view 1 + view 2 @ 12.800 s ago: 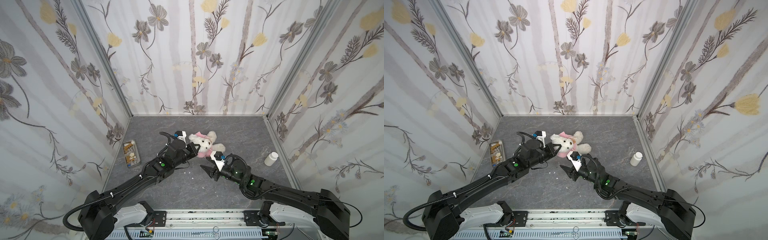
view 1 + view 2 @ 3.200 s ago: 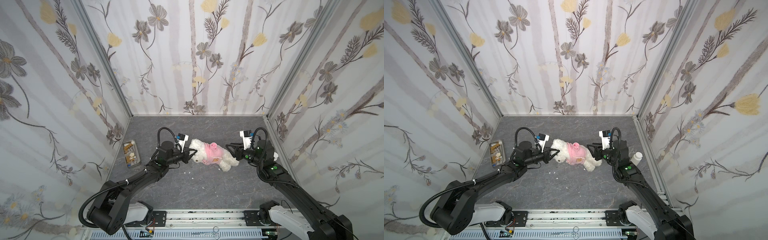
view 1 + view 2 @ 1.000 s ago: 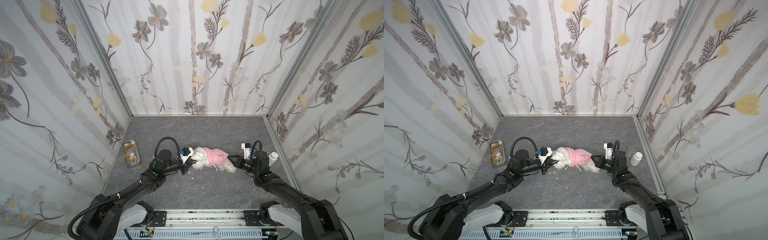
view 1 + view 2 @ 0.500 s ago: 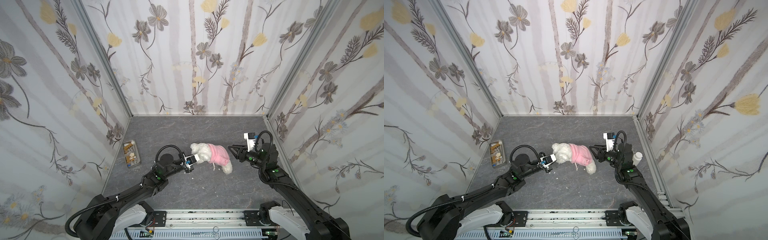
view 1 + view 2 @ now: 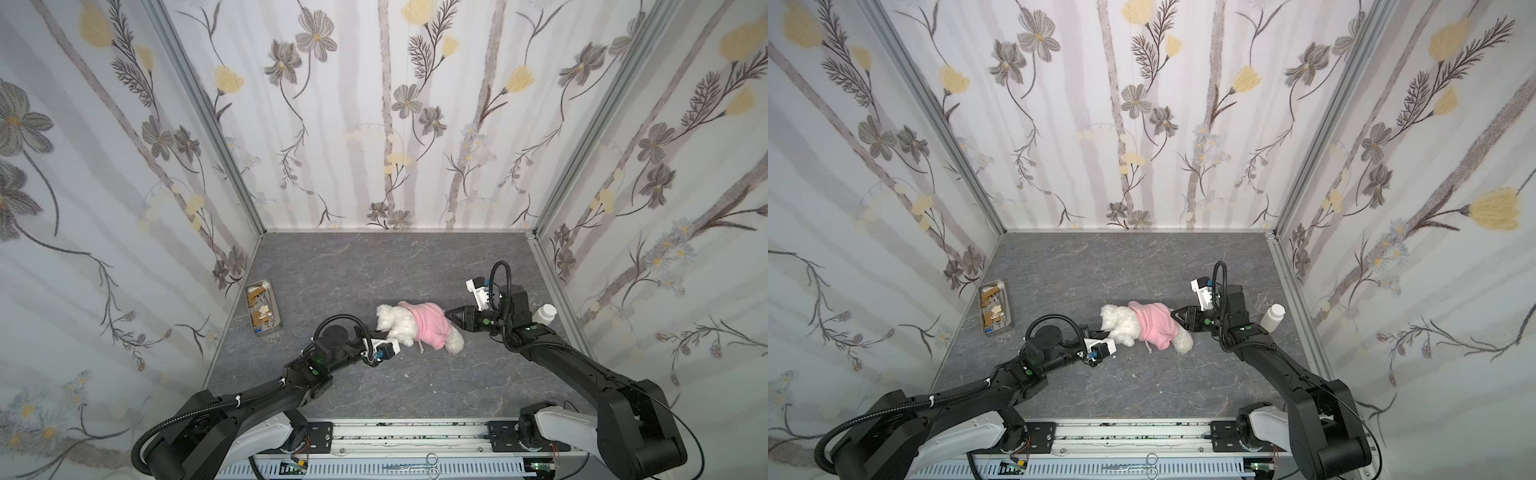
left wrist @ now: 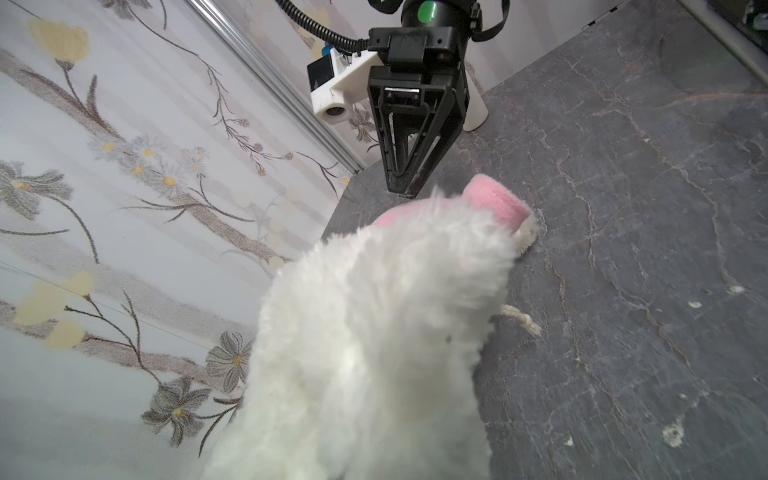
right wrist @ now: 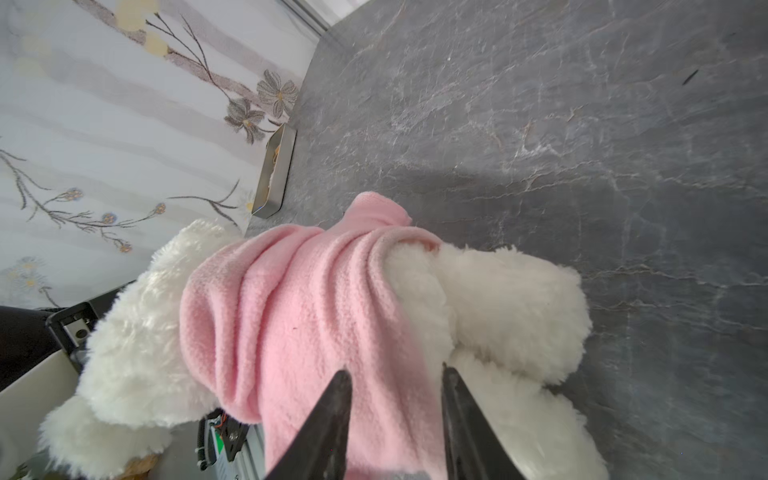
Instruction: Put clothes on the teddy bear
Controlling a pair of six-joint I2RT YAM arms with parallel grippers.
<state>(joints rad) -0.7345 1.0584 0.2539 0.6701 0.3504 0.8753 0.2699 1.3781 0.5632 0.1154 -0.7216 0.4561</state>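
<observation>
Closest to me, thin metal scissors [image 5: 409, 468] lie on the front rail, not part of this. Past that, the left gripper [image 5: 381, 331] is clenched tight with its tips buried in the head-end fur of the fluffy white plush teddy bear [image 5: 395, 322], so I read that as a hold on the bear. The bear's held up over the middle of the grey marbled tabletop [image 5: 374, 266], head toward the left arm, with a soft pink fleece hoodie [image 5: 430, 326] over its torso but bunched in folds at the waist. The right gripper [image 7: 394, 370] sits right at that hem, jaws parted, pinching nothing. Looks like the finishing stage to me. Next it'd need to nip the hem and tug it toward the legs while the left anchors the head. Further back there's a small metal tray [image 5: 268, 332] of bits, a white plastic bottle [image 5: 544, 312], then flowery wallpaper [image 5: 374, 124].
</observation>
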